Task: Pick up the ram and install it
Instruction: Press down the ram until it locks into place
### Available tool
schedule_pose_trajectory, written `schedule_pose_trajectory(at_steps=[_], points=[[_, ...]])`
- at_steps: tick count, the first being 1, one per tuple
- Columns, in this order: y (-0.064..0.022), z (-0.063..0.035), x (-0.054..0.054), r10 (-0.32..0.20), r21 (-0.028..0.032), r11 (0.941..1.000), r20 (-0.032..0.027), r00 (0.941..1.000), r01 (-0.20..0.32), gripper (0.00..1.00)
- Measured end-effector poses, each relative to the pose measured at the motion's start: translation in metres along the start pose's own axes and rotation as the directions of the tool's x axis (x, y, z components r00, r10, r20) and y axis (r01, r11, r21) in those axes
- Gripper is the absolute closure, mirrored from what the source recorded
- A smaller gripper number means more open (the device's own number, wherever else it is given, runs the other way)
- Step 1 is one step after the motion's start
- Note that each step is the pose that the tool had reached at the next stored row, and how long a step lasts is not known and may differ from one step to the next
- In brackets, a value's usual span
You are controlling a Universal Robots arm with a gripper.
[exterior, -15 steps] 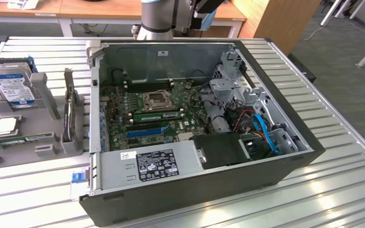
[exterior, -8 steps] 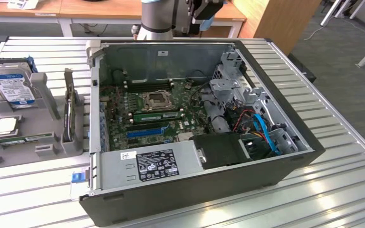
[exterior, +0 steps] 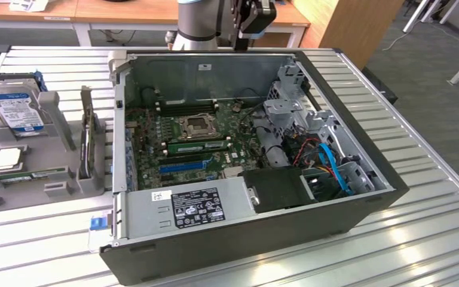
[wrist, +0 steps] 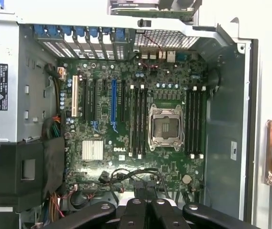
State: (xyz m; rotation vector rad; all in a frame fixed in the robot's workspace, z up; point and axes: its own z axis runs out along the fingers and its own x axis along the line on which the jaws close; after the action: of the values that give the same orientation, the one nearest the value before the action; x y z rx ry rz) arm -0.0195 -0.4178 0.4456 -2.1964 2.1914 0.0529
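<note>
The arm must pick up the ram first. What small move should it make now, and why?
Probably carry the pincer sideways toward the exterior view's left, until it is over the grey tray. The pincer hangs above the open computer case, looking down on the motherboard, while the ram, a green stick, stands in that tray next to the processor chip.

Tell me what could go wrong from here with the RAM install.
The ram stands on edge in the tray beside the processor chip, so the claw might slip or nudge the chip. The open processor socket sits between the memory slots; a misaligned stick could hit it. Cables nearby could snag.
</note>
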Motion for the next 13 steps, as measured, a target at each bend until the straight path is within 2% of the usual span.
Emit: schedule_pose_trajectory(at_steps=[13], points=[[0.0054,0.0207,0.001,-0.001,0.0156,0.9999,0.0000,1.0000,0.001,0.90]])
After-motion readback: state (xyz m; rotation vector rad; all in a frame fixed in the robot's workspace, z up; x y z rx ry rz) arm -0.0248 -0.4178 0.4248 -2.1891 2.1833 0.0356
